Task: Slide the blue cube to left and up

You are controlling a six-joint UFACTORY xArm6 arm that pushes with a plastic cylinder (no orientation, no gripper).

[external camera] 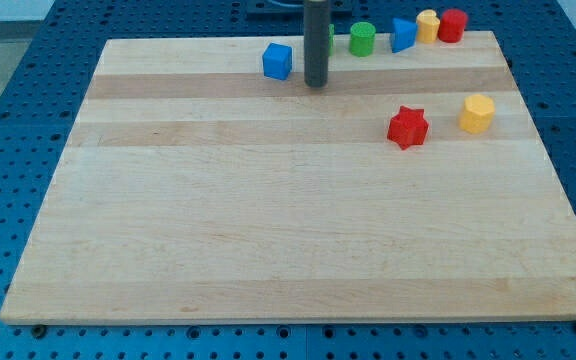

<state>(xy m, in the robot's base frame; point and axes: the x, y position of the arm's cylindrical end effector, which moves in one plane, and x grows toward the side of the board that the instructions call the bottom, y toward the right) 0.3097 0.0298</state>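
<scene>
At upper centre of the frame, my tip (315, 85) stands just right of the blue cube (278, 61), apart. No jaws fitted. Risk: cube nears the board (268, 230) top edge; an upward push could tip it off.

We see a red star (407, 127) right of centre on the counter (268, 230), a yellow block (477, 114) near its right. Along the far edge sit a green cylinder (362, 39), a blue wedge-like block (402, 34), a yellow block (427, 25) and a red block (452, 25).
</scene>
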